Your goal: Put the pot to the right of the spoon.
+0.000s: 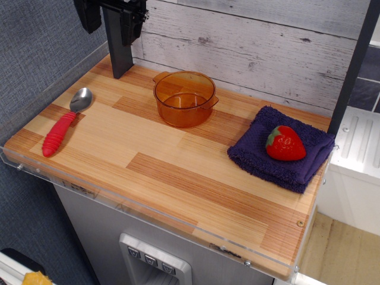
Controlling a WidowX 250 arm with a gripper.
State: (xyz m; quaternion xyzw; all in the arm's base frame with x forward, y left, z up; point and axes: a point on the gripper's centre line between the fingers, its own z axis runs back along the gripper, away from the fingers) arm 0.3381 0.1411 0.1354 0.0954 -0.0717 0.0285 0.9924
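The translucent orange pot stands upright and empty on the wooden table top, at the back middle. The spoon, with a silver bowl and a ribbed red handle, lies near the left edge, bowl pointing to the back. The pot is to the right of the spoon, about a pot's width away. My black gripper hangs at the back left corner, its tip well above the table, apart from both the pot and the spoon. It holds nothing; its fingers show wide apart, so they are open.
A folded dark blue towel lies at the right side with a red toy strawberry on it. A white plank wall runs behind the table. A clear plastic rim lines the left and front edges.
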